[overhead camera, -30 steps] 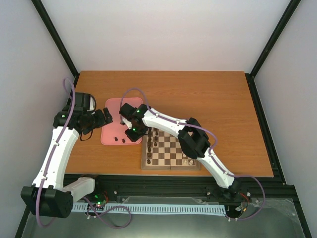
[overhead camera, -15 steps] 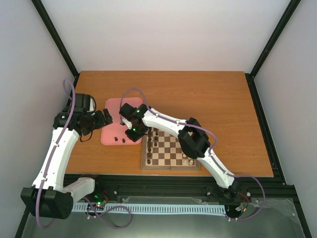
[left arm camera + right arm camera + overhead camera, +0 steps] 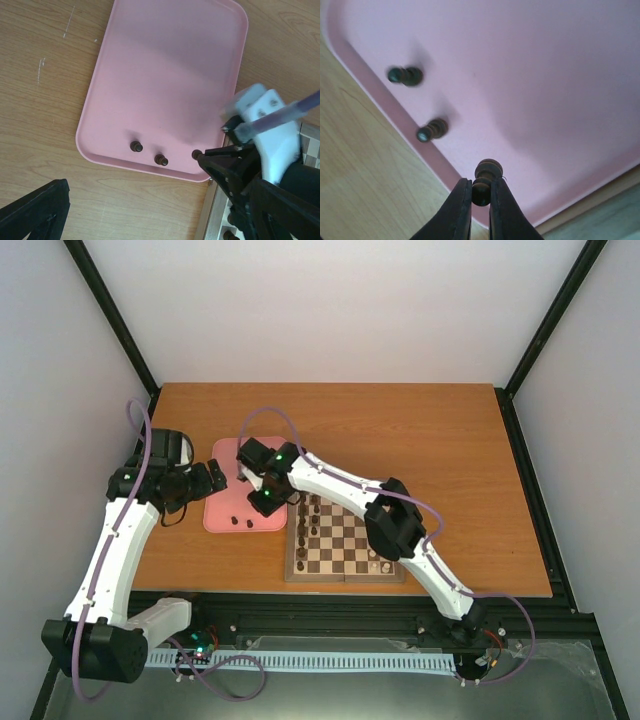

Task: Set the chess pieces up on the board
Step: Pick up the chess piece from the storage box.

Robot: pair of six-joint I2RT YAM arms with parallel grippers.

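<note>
My right gripper (image 3: 480, 194) is shut on a dark brown pawn (image 3: 485, 176) over the near right corner of the pink tray (image 3: 545, 75). Two more dark pawns (image 3: 405, 76) (image 3: 432, 130) lie on the tray beside it. In the top view the right gripper (image 3: 262, 508) sits over the right part of the tray (image 3: 225, 453). Several dark pieces (image 3: 315, 510) stand along the board's left side. My left gripper (image 3: 214, 480) is open and empty at the tray's left edge. One of its fingers (image 3: 35, 210) shows at lower left.
Cream pieces (image 3: 376, 562) stand on the board's near right part. The left wrist view shows the tray (image 3: 165, 75), two loose pawns (image 3: 136, 146) (image 3: 161, 160) and the right gripper (image 3: 205, 157) on the third. Bare wooden table (image 3: 430, 430) lies beyond.
My right wrist has shifted a little up and toward the far side over the tray, with the pawn in its fingers. The left arm has not moved.
</note>
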